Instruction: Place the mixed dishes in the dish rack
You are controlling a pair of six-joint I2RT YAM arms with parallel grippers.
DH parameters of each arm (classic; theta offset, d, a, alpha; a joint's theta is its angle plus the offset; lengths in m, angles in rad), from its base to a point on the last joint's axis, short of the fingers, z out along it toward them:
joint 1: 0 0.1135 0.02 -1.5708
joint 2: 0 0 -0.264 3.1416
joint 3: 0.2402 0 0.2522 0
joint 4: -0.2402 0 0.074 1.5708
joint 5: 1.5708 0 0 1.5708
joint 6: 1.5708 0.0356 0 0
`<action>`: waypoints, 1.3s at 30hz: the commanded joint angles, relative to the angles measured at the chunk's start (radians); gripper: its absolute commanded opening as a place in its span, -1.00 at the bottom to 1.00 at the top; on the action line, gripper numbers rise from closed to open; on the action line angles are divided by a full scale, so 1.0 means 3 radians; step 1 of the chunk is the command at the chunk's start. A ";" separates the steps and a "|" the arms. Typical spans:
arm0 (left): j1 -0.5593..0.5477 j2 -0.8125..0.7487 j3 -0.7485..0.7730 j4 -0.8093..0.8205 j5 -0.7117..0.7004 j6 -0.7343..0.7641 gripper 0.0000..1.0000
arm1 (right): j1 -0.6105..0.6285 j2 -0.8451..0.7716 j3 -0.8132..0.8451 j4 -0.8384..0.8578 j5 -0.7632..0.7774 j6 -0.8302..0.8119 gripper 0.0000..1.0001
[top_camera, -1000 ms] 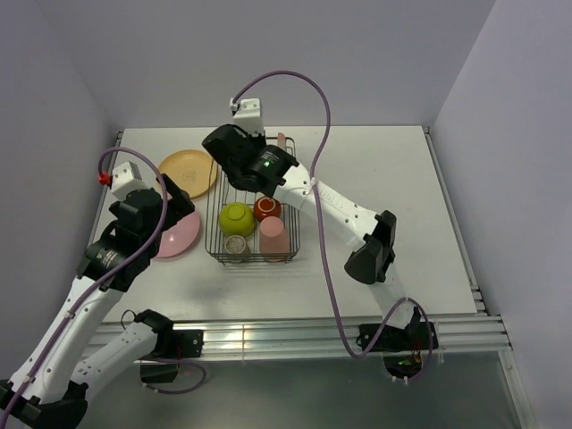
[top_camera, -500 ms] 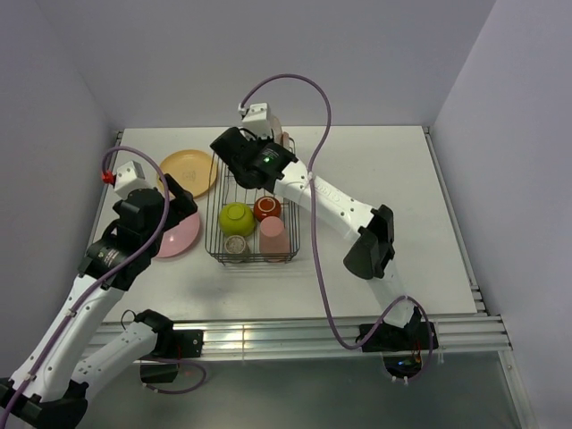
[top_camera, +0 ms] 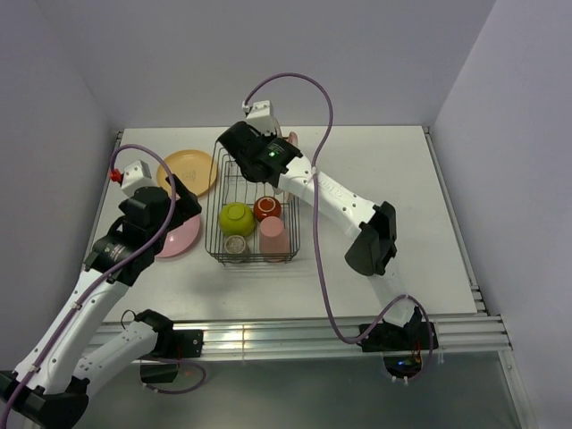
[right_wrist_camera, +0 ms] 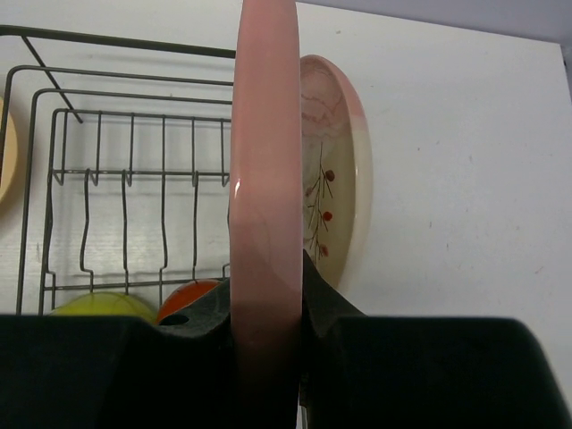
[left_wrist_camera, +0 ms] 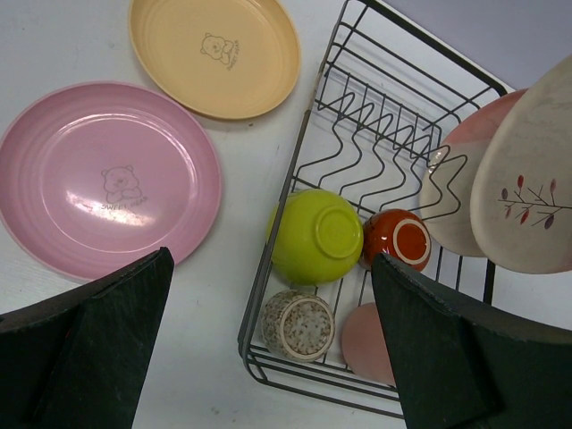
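A white desk (top_camera: 402, 197), walled by pale lilac panels (top_camera: 295, 54), carries the rack (left_wrist_camera: 375, 147). The right fingers (right_wrist_camera: 206, 322) clamp a pink-and-cream plate (right_wrist_camera: 264, 179) on edge over the rack's far end, a twig plate (right_wrist_camera: 335, 179) just beside it. The left fingers (left_wrist_camera: 98, 340) hang spread and empty left of the rack, over a pink plate (left_wrist_camera: 107, 179) and an orange plate (left_wrist_camera: 214, 54) lying flat.

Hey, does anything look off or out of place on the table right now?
Nothing spilled or broken. The lime-green bowl sits upside down in the dish rack, which suits draining. The twig plate stands on edge close beside the pink-and-cream plate in the right gripper; its support is hidden.
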 commanded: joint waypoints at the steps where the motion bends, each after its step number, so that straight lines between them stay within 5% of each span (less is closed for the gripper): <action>1: 0.0008 0.0014 0.0008 0.0067 0.0032 0.0023 0.99 | -0.0041 -0.0088 0.0059 0.0320 0.0110 -0.0027 -1.00; 32: 0.0044 0.0448 0.0304 0.0036 0.0129 0.0049 0.99 | -0.0368 -0.0190 -0.0887 0.1005 -0.0729 0.0321 -0.98; 37: 0.0238 0.0755 0.0427 0.0006 0.0379 0.0084 0.98 | -0.0379 -0.0344 -0.1106 0.1128 -0.0759 0.0244 -0.16; 39: 0.0360 0.0877 0.0483 0.0036 0.0440 0.0115 0.98 | -0.0374 -0.0446 -0.1183 0.1220 -0.0780 0.0208 0.01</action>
